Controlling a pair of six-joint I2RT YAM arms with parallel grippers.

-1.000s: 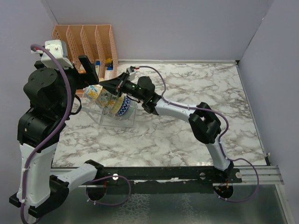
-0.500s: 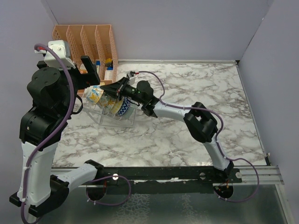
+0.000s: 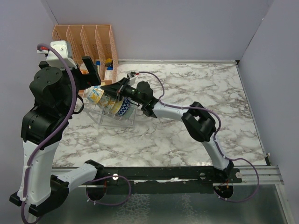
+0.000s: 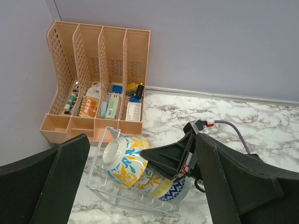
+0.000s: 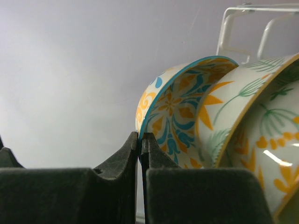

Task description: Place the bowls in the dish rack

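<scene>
The clear dish rack (image 3: 108, 120) stands at the table's left, also in the left wrist view (image 4: 100, 189). Several bowls lean in it in a row. The leftmost bowl (image 3: 96, 94), white with blue and yellow pattern, tilts on its side (image 4: 122, 161). My right gripper (image 3: 113, 89) is shut on that bowl's rim (image 5: 174, 105), with its fingertips (image 5: 140, 140) pinching the blue edge. A green-and-orange bowl (image 5: 233, 105) sits right behind it. My left gripper (image 3: 87, 70) hovers high above the rack, open and empty (image 4: 140, 156).
An orange slotted file organiser (image 3: 88, 42) with small items stands in the back left corner, just behind the rack (image 4: 96, 79). Grey walls close the left, back and right sides. Marble tabletop (image 3: 196, 88) stretches to the right of the rack.
My right arm has come down slightly, still gripping the bowl's rim; the bowl has settled a little lower toward the rack. My left arm has shifted slightly.
</scene>
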